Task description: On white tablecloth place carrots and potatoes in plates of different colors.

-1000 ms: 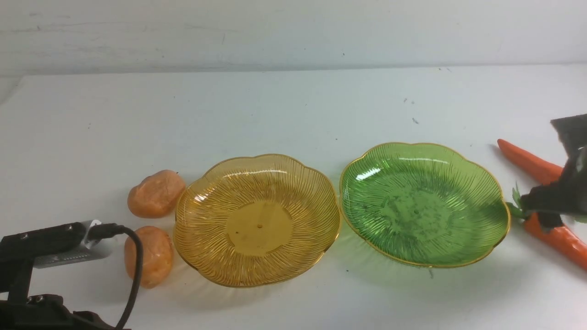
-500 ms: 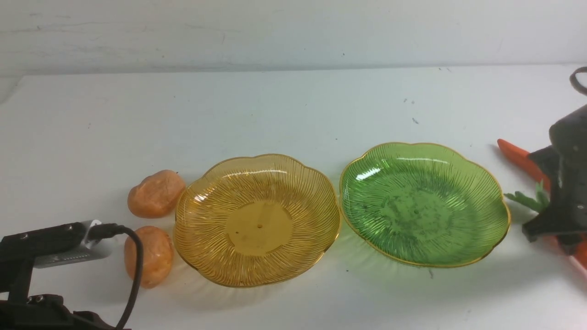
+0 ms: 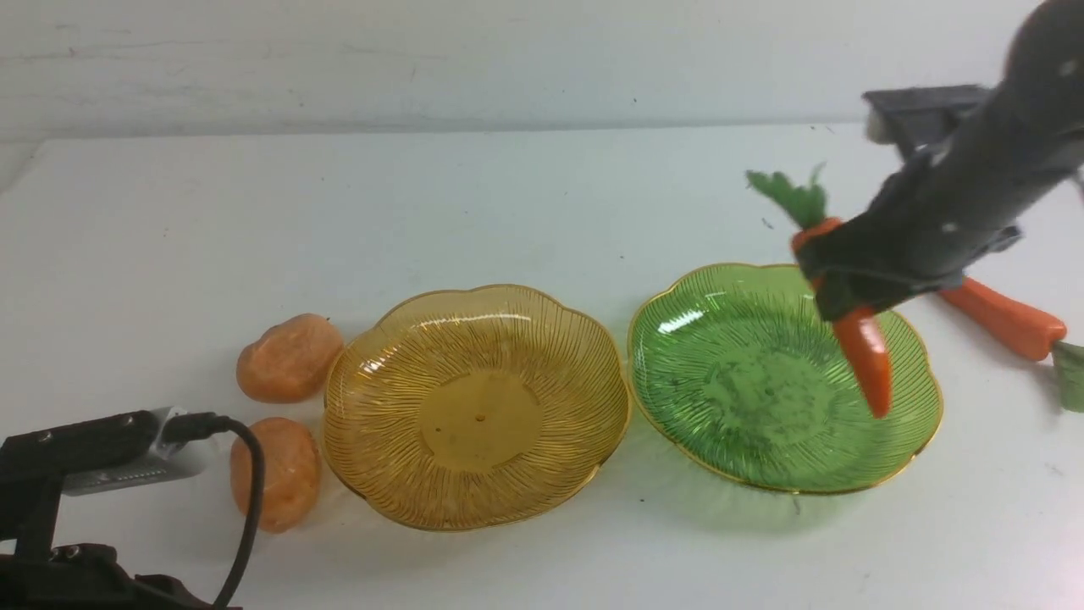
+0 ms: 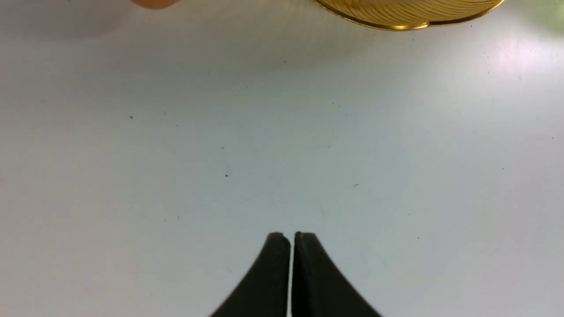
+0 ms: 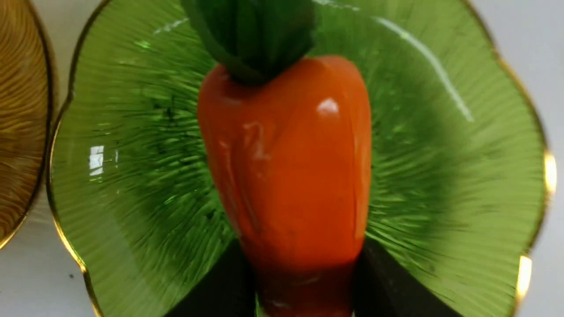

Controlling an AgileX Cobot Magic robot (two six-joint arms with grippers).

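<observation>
Your right claw [image 3: 834, 281] grips glossy orange toy carrot [image 3: 868, 364] over green ribbed plastic plate [image 3: 677, 356]; left claw [image 4: 291, 241] closed, empty; nothing plated yet.

light: bright, even | shadows: soft | glare: green plate [image 5: 94, 158] (carrot [image 5: 286, 176] blurred)

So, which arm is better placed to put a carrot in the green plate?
Right: the right gripper holds a carrot over the green plate. The left gripper is shut, empty, over by the potatoes.
</observation>
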